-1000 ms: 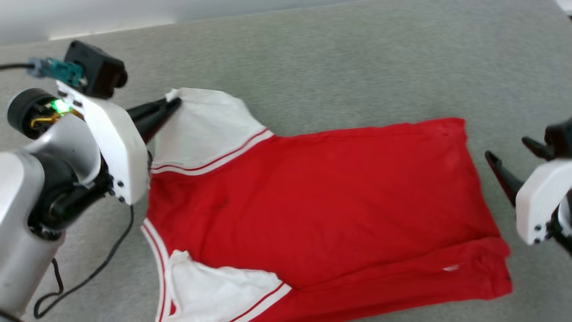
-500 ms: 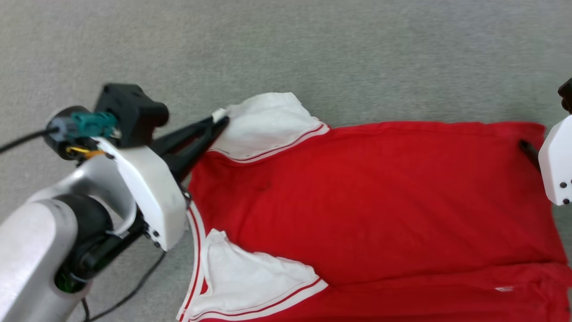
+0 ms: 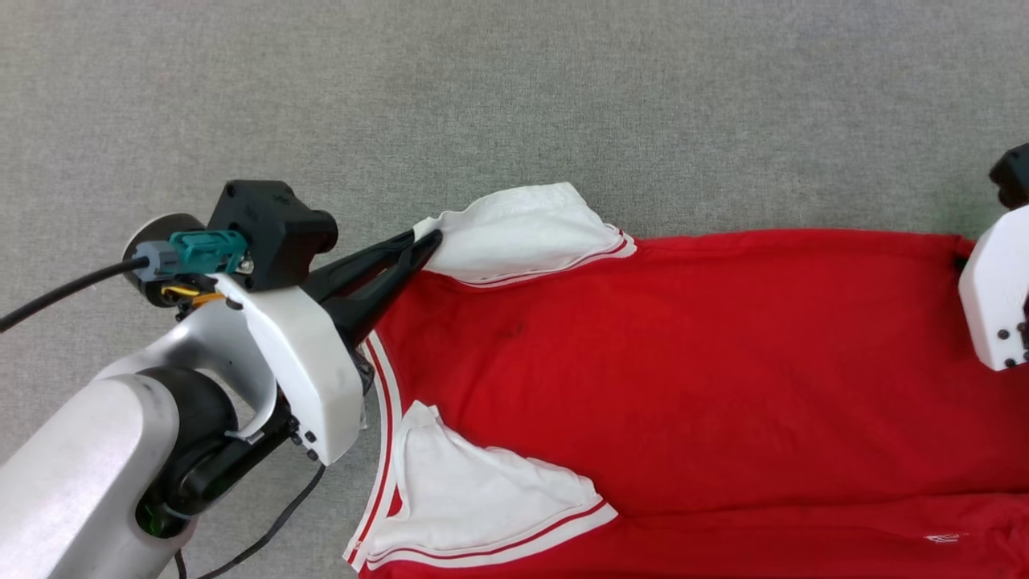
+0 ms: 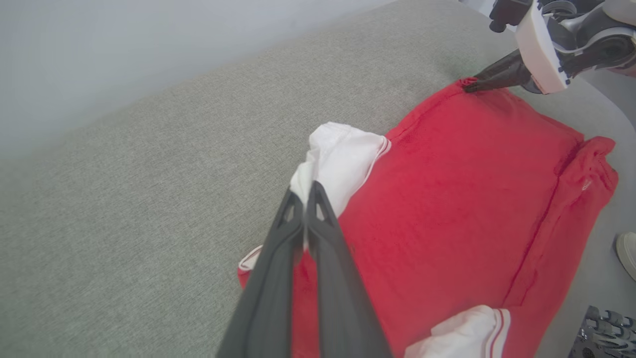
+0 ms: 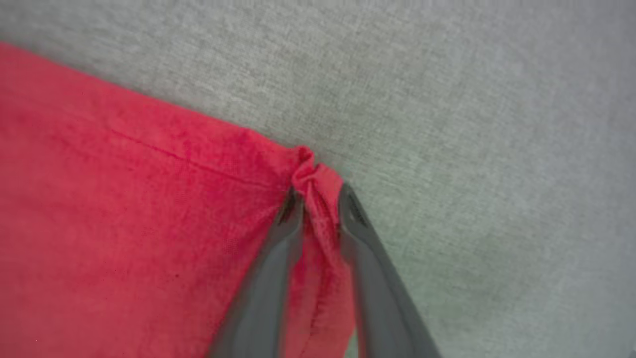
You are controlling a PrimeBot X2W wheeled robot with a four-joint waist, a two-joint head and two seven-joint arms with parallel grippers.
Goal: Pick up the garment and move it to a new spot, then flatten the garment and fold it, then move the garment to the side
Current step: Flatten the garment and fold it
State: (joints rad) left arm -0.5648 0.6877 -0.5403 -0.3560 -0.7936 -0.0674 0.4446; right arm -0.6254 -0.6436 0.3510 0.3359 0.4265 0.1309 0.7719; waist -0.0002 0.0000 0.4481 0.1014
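Note:
The garment [image 3: 683,378], a red shirt with white sleeves and red-and-white trim, lies spread on a grey fabric surface [image 3: 563,96]. My left gripper [image 3: 430,241] is shut on the edge of the far white sleeve [image 3: 522,233]; the left wrist view shows the sleeve [image 4: 343,159] pinched at the tips of that gripper [image 4: 304,186]. My right gripper [image 5: 318,199] is at the far hem corner, with a bunched fold of red cloth [image 5: 310,171] squeezed between its fingers. The left wrist view also catches the right gripper [image 4: 469,87] at that corner. In the head view its white housing [image 3: 993,297] hides the fingers.
A black cable [image 3: 56,289] trails from the left wrist. In the left wrist view the surface ends past the garment, with a pale shoe [image 4: 627,253] and a metal object [image 4: 606,328] beyond its edge. Open grey fabric [image 4: 149,199] extends beyond the far side of the shirt.
The head camera has tilted down and shifted. My right gripper moved from open beside the hem onto the hem corner and closed on it. The left gripper keeps its hold on the sleeve.

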